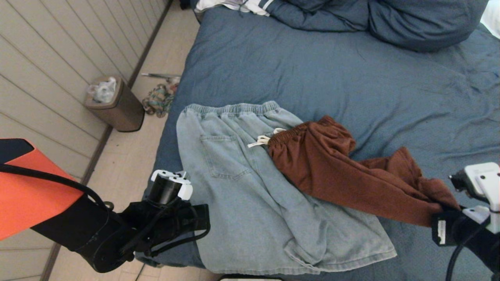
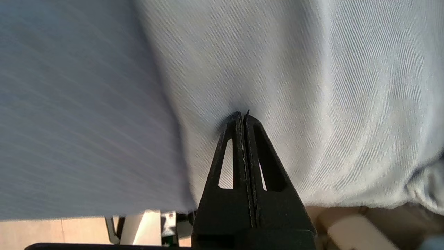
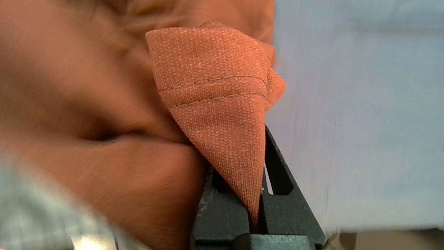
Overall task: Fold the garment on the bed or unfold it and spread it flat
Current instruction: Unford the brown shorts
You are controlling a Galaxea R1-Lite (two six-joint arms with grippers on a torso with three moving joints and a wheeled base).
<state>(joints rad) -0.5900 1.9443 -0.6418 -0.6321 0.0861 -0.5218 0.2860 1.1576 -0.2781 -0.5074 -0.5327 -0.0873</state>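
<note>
A rust-brown garment (image 1: 332, 168) lies crumpled on the bed (image 1: 351, 78), partly over pale denim shorts (image 1: 234, 195) that are spread flat at the near side. My right gripper (image 1: 443, 214) is at the garment's near right end, shut on a stitched hem corner (image 3: 222, 90) that stands up between its jaws (image 3: 255, 146). My left gripper (image 1: 203, 220) is at the shorts' left edge by the bed's near left side. It is shut (image 2: 241, 116), with its tips pressed against the pale denim (image 2: 312, 104) and nothing visible between them.
Rumpled blue bedding (image 1: 390, 19) and a striped cloth (image 1: 250, 6) lie at the far end of the bed. On the floor to the left stand a brown waste bin (image 1: 115, 103) and a small heap of coloured items (image 1: 158, 99), beside a panelled wall (image 1: 47, 58).
</note>
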